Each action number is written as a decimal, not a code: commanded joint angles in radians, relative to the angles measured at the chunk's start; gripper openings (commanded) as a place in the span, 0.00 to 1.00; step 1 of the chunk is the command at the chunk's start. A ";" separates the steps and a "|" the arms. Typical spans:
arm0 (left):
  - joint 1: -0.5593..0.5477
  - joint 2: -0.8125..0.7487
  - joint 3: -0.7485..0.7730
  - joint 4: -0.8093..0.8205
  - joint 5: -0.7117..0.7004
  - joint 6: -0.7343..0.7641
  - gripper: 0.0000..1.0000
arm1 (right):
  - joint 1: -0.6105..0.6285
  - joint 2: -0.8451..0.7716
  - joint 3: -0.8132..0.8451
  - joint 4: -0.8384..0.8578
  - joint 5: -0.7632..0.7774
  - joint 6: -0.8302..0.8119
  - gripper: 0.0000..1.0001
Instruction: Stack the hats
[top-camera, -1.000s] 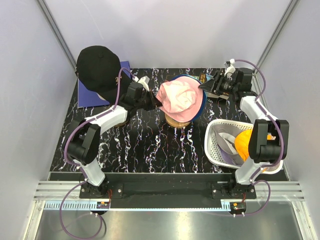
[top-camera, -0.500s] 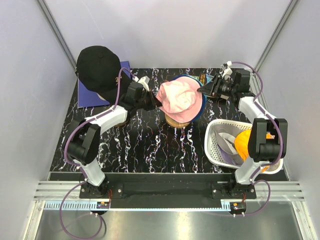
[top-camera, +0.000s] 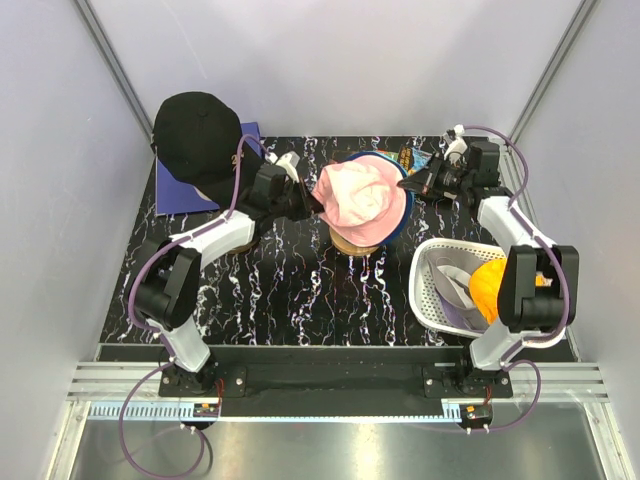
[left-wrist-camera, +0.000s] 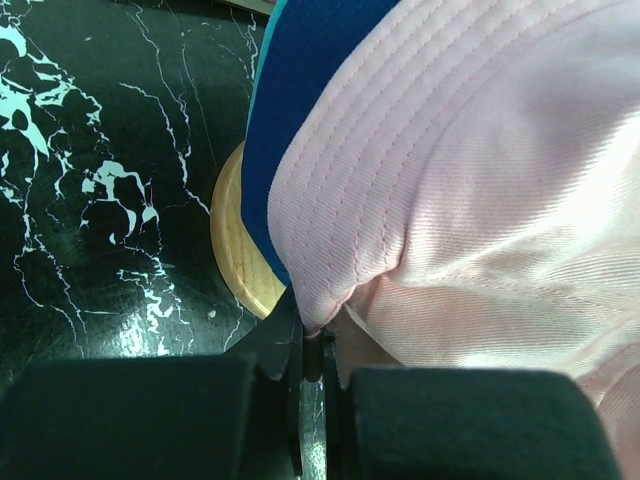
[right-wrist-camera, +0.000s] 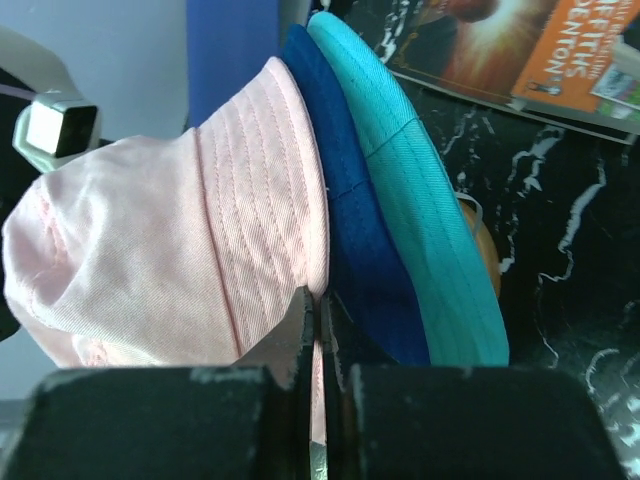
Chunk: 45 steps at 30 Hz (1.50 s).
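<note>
Change: right gripper (top-camera: 405, 184), spread a second ago, is now pinching the brim of the pink hat (top-camera: 358, 195) (left gripper (top-camera: 316, 207) is pinching the opposite edge). It is sitting atop the blue hat (right-wrist-camera: 360, 260) and teal hat (right-wrist-camera: 420, 220); two-handed seating is probably beginning.

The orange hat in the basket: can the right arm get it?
Probably not yet: the right gripper is pinching the pink hat. Otherwise the orange hat lies uncovered in the basket.

Black, white-veined table (top-camera: 260, 290): round wooden base (top-camera: 357, 245) mid-table, white perforated basket (top-camera: 455, 243) to its near right, purple sheet (top-camera: 175, 195) far left, orange printed booklet (top-camera: 412, 157) behind-right.
</note>
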 joint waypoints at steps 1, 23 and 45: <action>0.011 0.015 0.049 0.022 0.002 0.021 0.00 | 0.009 -0.114 -0.017 -0.145 0.270 -0.082 0.00; -0.012 0.147 0.130 -0.030 0.057 0.072 0.00 | 0.009 0.032 0.023 -0.316 0.538 -0.164 0.00; -0.047 0.229 0.354 -0.146 0.058 0.145 0.46 | 0.130 -0.109 -0.071 -0.421 0.549 -0.244 0.00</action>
